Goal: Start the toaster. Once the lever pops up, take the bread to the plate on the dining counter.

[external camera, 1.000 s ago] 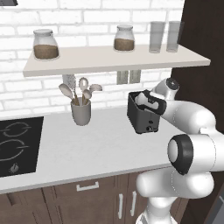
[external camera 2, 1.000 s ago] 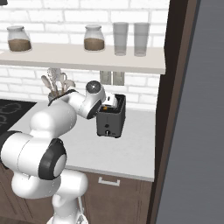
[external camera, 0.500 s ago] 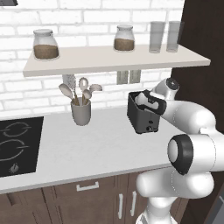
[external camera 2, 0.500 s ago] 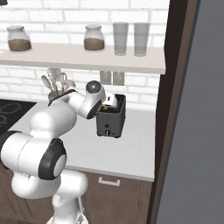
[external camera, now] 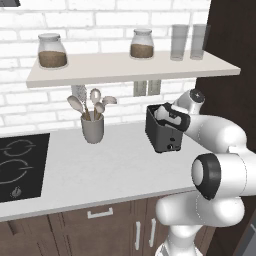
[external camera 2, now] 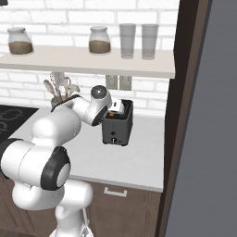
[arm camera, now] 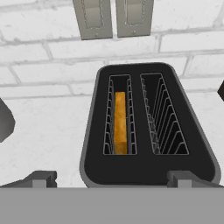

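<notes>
Toaster (arm camera: 148,131) on desk (external camera: 110,170); bread (arm camera: 120,122) in left slot; end effector (arm camera: 111,178) spread above, holding nothing.

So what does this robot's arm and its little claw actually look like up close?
The arm is made of fat, rounded, glossy white segments joined by dark grey-black rings, with a round dark cap on the elbow joint. No loose cables show. Its gripper ends in two small, blocky dark grey fingertips.

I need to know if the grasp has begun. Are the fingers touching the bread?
Apart. The hand view shows the fingers spread wide at the toaster's near edge, while the bread sits untouched in its slot.
</notes>
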